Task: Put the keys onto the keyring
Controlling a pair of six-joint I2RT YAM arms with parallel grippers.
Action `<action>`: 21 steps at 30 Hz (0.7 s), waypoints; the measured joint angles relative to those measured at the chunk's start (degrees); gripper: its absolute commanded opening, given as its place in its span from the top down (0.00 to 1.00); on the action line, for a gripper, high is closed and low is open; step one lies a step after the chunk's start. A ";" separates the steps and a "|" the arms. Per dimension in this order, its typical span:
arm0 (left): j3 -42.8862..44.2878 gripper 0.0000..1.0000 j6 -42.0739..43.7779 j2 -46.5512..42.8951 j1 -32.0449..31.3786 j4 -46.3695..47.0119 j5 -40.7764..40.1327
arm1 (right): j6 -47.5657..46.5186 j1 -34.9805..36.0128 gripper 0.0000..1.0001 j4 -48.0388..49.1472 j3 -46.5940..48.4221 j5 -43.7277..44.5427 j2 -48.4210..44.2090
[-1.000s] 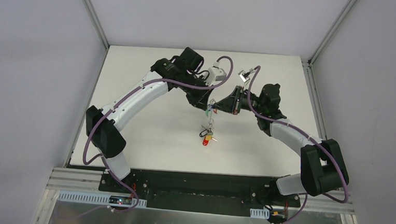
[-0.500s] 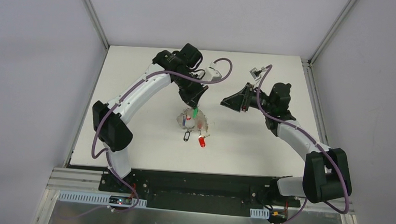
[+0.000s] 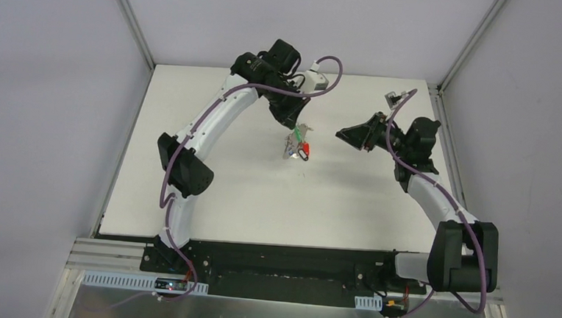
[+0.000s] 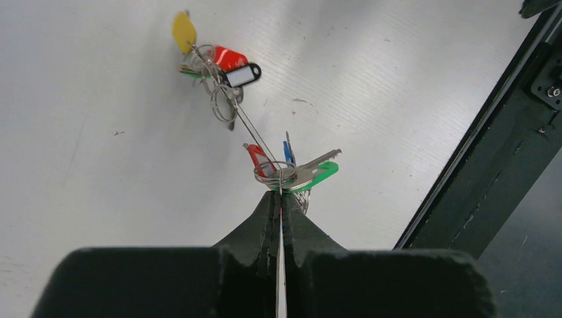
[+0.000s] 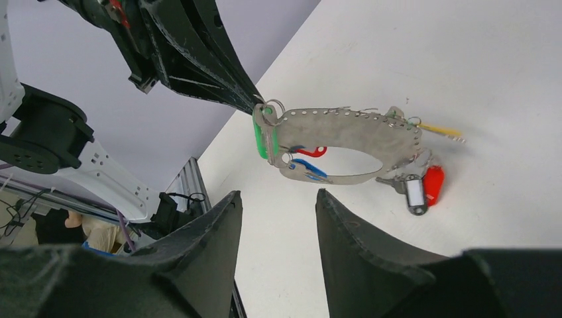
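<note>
Keys [image 4: 306, 175] are strung along the keyring [image 5: 344, 120], which from the right wrist camera looks like a flat grey metal band with small holes, bent into a loop. The left gripper [image 4: 278, 197] is clamped tight on the near edge of that loop. Its two black fingers [image 4: 260, 222] are pressed together with only the thin metal showing between them.

Right at the pinch sits a key with a green tag [image 5: 264, 136], and a red one [image 5: 311, 151] and a blue one [image 5: 306, 165] hang just beside it inside the loop. At the far end of the loop is another bunch: a yellow tag [image 4: 183, 30], a red tag [image 4: 228, 57] and a black-framed white tag [image 4: 242, 75]. This end lies low over the white counter [image 3: 210, 184]. I cannot tell whether it touches.

From overhead, the left gripper [image 3: 295, 124] holds the bundle over the far middle of the counter. The right gripper [image 3: 341, 133] is off to the right of it, apart from it, with its tips pointed toward the ring. On its own camera the right gripper [image 5: 278, 195] stands about half open with nothing between its fingers [image 5: 344, 238]. The loop sits ahead of the gap, and the gripper is clear of the band and of every key.
</note>
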 measured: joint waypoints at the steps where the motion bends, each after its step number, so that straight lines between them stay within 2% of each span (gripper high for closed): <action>1: -0.70 1.00 -0.42 -0.02 0.00 0.74 0.04 | 0.02 -0.44 0.52 -0.11 0.00 0.00 -0.07; 8: -10.60 1.00 -5.05 2.16 -1.57 6.67 1.25 | 0.48 -3.69 0.52 -0.22 -0.07 0.02 -0.52; 14: -10.80 1.00 -10.36 6.84 -6.45 10.95 4.17 | 2.10 -8.94 0.50 -0.83 -0.59 -0.22 -2.38; 21: -11.89 1.00 -17.97 13.29 -9.70 16.33 5.31 | 3.32 -19.10 0.49 -3.15 -2.43 -2.27 -6.95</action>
